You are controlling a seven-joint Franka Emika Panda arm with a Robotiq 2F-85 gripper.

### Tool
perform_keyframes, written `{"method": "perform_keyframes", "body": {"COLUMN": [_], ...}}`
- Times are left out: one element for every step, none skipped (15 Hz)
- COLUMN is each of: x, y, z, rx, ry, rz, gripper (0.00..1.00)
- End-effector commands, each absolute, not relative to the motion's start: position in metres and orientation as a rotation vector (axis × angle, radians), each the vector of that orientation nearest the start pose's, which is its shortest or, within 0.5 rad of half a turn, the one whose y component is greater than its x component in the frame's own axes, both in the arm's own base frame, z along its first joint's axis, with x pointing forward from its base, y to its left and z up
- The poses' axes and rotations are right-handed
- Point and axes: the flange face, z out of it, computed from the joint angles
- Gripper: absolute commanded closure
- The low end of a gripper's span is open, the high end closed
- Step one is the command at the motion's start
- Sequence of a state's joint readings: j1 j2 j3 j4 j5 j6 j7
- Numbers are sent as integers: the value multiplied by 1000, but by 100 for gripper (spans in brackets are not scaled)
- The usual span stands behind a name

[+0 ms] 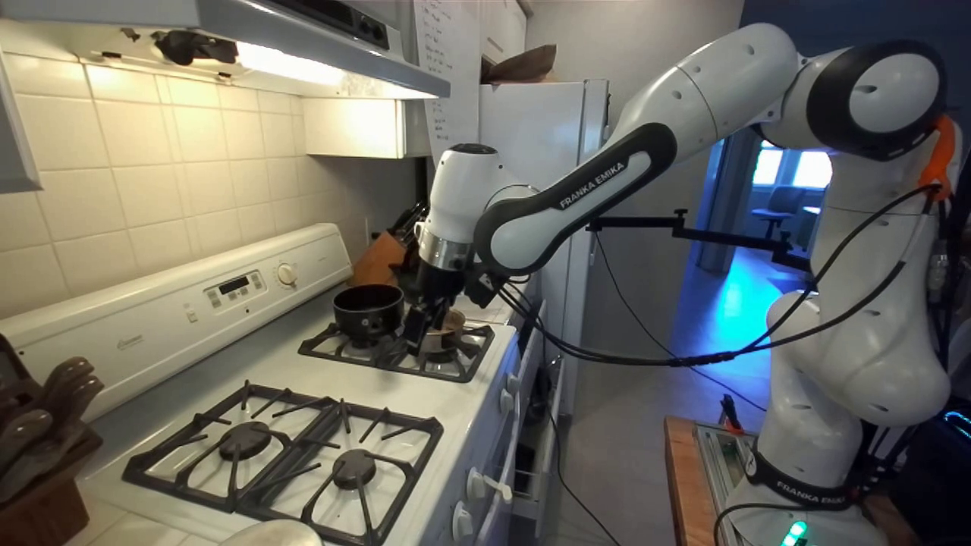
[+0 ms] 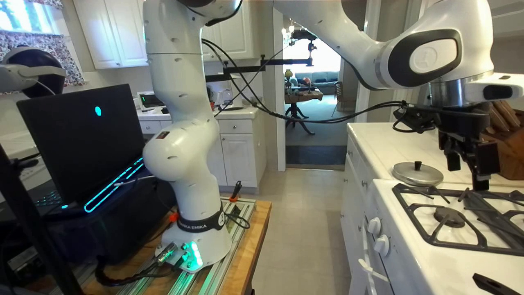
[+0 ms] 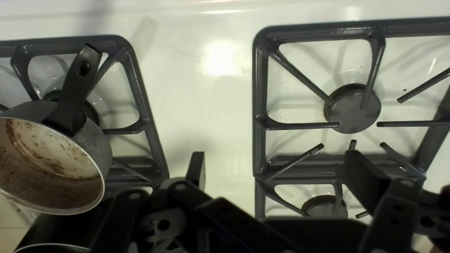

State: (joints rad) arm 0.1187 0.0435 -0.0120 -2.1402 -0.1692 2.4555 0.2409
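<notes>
My gripper [image 3: 276,168] stands open over the white stovetop [image 3: 218,116], with nothing between its fingers. In the wrist view, one finger is over the strip between two black grates and the other over a burner grate [image 3: 295,168]. To the left sits a grey saucepan [image 3: 98,144] with a stained inside and a black handle [image 3: 75,88]. A darker pot [image 3: 59,228] is partly hidden behind the gripper linkage. In an exterior view, the black pot [image 1: 369,311] and the saucepan [image 1: 449,326] stand on the far grate, beside the gripper [image 1: 423,327]. The gripper [image 2: 468,174] also shows open in an exterior view.
A range hood [image 1: 318,45] overhangs the stove. A knife block [image 1: 45,485] and a metal lid [image 2: 417,175] stand on the counter by the near burners. Knobs [image 1: 476,483] line the stove front, and a drawer [image 1: 531,470] is pulled out beyond them.
</notes>
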Motion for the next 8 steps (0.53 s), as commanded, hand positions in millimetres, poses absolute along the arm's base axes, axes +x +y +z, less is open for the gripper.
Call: {"method": "perform_keyframes", "body": {"x": [565,563,563,562,562,564,568,570], "y": [61,61,62,62,62,62,55,47], "z": [413,414,414,413,413,415,418,420], "rx": [-3182,-3181,-3181,-3181,-3181,-3187,-3180,-3170], "ry": [24,21,19,18,17,33,106,175], "rz": [-466,-469,-469,-469,-467,-481,-484,-497], "gripper": [0,0,0,0,0,0,0,0]}}
